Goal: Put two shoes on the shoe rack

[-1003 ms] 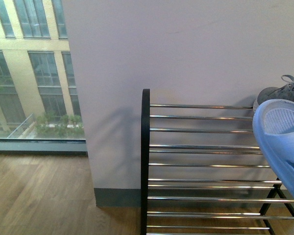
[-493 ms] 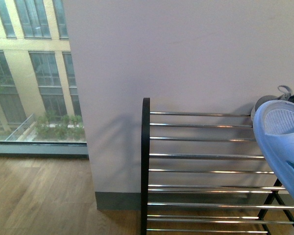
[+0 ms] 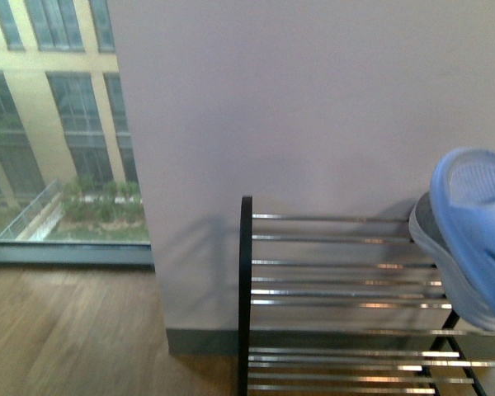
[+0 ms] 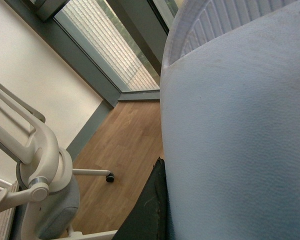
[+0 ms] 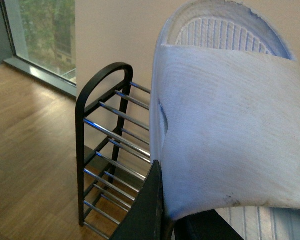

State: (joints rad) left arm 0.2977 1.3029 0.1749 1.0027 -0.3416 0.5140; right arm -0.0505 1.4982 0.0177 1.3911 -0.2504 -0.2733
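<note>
front view: shoe rack (image 3: 245, 280) stands against the pale wall (image 3: 313, 99), its top tier bare on the left half. a pale blue slide, prob. the right-arm slipper (image 3: 478, 247), hangs strap-out at the right edge, in front of the rack's right end and above the top bars. a grey shape (image 3: 421, 235) just behind it, can't tell what. no arm seen here.

left wrist view: left-arm slipper (image 4: 240, 125), same pale blue, fills most of the pic, pressed against one dark left finger (image 4: 152, 210). the other finger is hidden, but the left fingers are clamped. below: wood floor (image 4: 125, 150) and an office chair base (image 4: 45, 200). no rack in this view.

right wrist view: the right-arm slipper (image 5: 225, 130) sits tight against the right fingers (image 5: 147, 210), which are closed on it, held in the air. the shoe rack (image 5: 97, 130) is beyond it and lower, w/ its arch end farthest.

step, as i judge it: carry/approach, shoes in hand but not yet on the rack. next: bring the right-arm slipper over a free stretch of top bars, turn it sole-down, lower till it rests across at least two bars, then let go. the left one needs swinging toward the rack first.
</note>
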